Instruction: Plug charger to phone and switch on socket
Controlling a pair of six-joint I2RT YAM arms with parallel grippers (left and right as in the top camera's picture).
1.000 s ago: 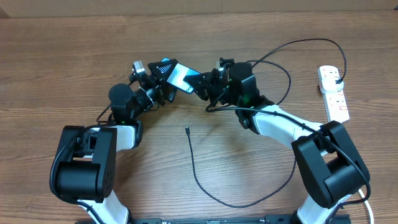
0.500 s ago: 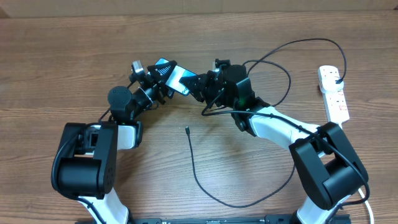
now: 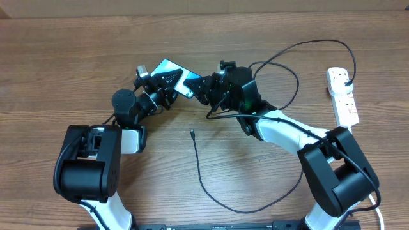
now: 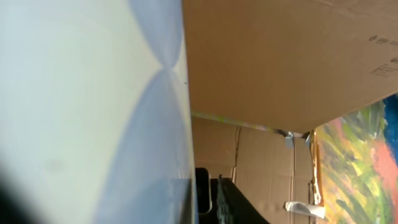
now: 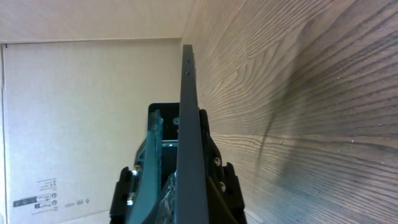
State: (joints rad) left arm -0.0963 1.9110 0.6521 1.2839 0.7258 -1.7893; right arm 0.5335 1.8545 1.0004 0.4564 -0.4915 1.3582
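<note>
Wood-grain tabletop (image 3: 64, 51) carries everything. Nearest the arm bases, the long thin black charger cable (image 3: 197, 167) lies loose, and neither arm holds its small connector tip (image 3: 192, 133). Beyond it, the left gripper (image 3: 165, 84) is closing on the slim phone with the blue-and-white screen (image 3: 171, 68), which is held tilted. The right gripper (image 3: 206, 89) sits at the phone's other end, and its jaws are shut on it. Farthest right lies the white power strip (image 3: 342, 96). The step in hand looks like positioning the phone. Next, a gripper must fetch that tip and line it up with the port.
</note>
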